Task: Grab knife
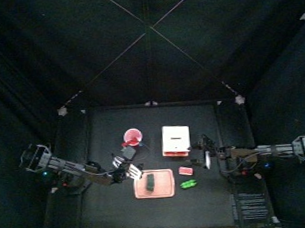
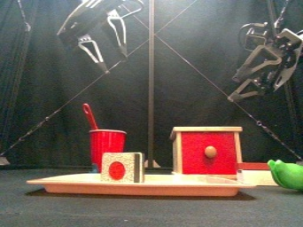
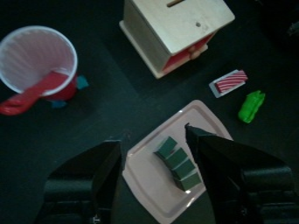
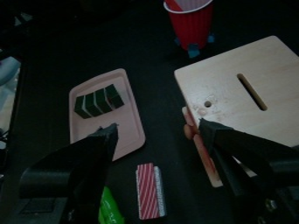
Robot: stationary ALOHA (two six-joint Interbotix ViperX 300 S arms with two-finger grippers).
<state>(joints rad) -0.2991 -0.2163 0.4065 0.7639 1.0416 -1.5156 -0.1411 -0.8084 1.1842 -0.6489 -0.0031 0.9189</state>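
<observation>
Left gripper [image 3: 155, 140]: jaws wide apart, nothing between them. It hangs high over the left end of the pink tray [image 3: 146, 179] and points down at it. The right gripper [image 4: 158, 131] is also spread and empty, up in the air over the tabletop's right side by the wooden box [image 1: 177, 138].

The tray sits near the tabletop's front edge, a bit left of centre. It carries a row of dark-green block pieces [image 3: 176, 160], lying flat and clear of both jaws.

Knife [image 2: 89, 115]: its red handle sticks up tilted out of the red cup [image 2: 106, 146]. Its blade is down inside, so I can't see it. The cup stands behind the tray, left of the box and toward the tabletop's back edge. No gripper is touching it.

A red-and-white striped piece [image 3: 229, 81] and a green toy [image 3: 251, 107] lie on the tabletop right of the tray, the green one nearer the front edge.
</observation>
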